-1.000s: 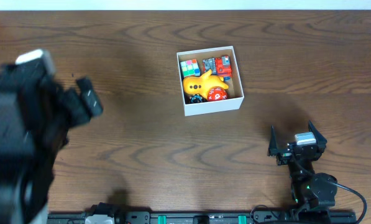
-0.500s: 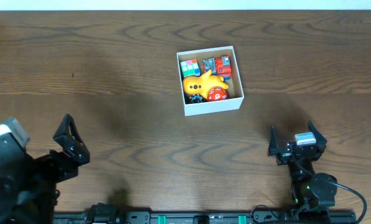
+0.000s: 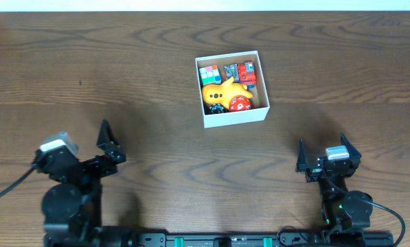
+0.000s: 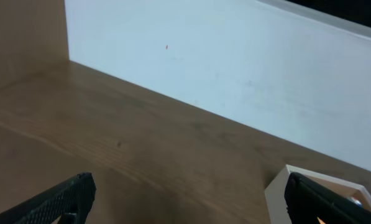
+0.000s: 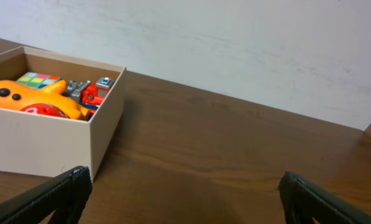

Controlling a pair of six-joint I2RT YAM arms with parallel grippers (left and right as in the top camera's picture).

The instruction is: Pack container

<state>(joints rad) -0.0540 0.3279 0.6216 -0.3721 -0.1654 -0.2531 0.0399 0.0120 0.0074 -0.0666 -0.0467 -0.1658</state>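
Gaping wide and holding nothing, the left gripper (image 3: 81,147) and right gripper (image 3: 326,152) sit well above the table (image 3: 150,82). The container (image 3: 235,116), with small toys (image 3: 222,91) inside, stands well ahead of both, rightward of the left jaws and leftward of the right jaws.

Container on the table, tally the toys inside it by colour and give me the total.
Yellow toy: 1
Multicoloured cube: 1
Red spotted piece: 1
Red-and-grey blocky toy: 1
Dark piece, partly hidden: 1
Total in the container: 5
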